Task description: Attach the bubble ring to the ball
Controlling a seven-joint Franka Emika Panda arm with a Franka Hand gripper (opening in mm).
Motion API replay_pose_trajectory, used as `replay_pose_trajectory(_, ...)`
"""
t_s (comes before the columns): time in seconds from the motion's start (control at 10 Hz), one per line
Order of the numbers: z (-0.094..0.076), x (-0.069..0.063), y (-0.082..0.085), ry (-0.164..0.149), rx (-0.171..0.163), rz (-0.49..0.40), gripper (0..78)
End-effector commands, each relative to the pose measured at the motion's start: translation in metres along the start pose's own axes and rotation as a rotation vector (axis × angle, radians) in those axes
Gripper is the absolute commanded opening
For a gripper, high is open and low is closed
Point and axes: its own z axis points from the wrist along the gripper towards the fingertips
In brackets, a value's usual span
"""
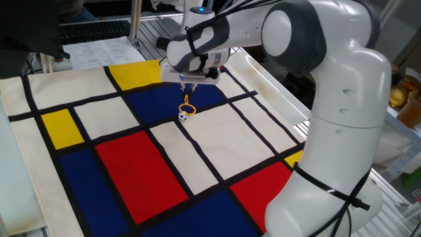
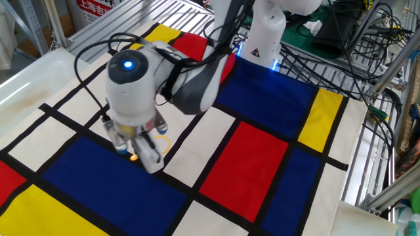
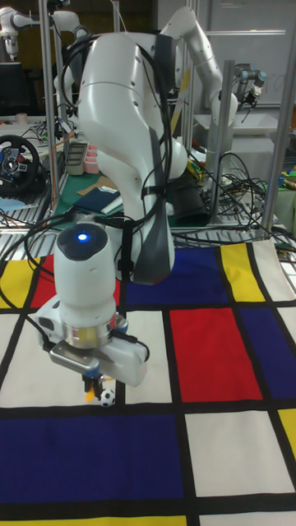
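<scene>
Near the cloth's far edge, the thin yellow-orange plastic bubble ring [image 1: 187, 104] is held roughly level by the gripper [image 1: 189, 86], fingers clenched on its handle; tiny black-and-white ball [image 1: 183, 116] directly below, though whether it touches the loop is unclear.

Tiny white ball with black patches [image 1: 183, 116]: hidden behind the wrist in the other fixed view; its patches are plain to see in the tall fixed view.
Thin yellow-orange plastic bubble ring [image 1: 187, 107]: its handle sits under the two-finger gripper [image 1: 190, 85]; whether it touches the ball is unclear.
Gripper jaws: tucked under the wrist, seemingly closed on the ring.
White robot arm [image 1: 329, 99]: base cut off by the picture's edge.
</scene>
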Motion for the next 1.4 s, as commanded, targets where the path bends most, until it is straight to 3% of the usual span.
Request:
replay_pose_trajectory(0.1,0.000,-0.013,-0.003,-0.008,0.003,0.039,1.3)
replay_pose_trajectory(0.9,0.031,-0.022,0.008,-0.029,-0.019,0.056,1.3)
replay_pose_trajectory(1.4,0.043,-0.016,0.008,-0.031,-0.017,0.029,1.3)
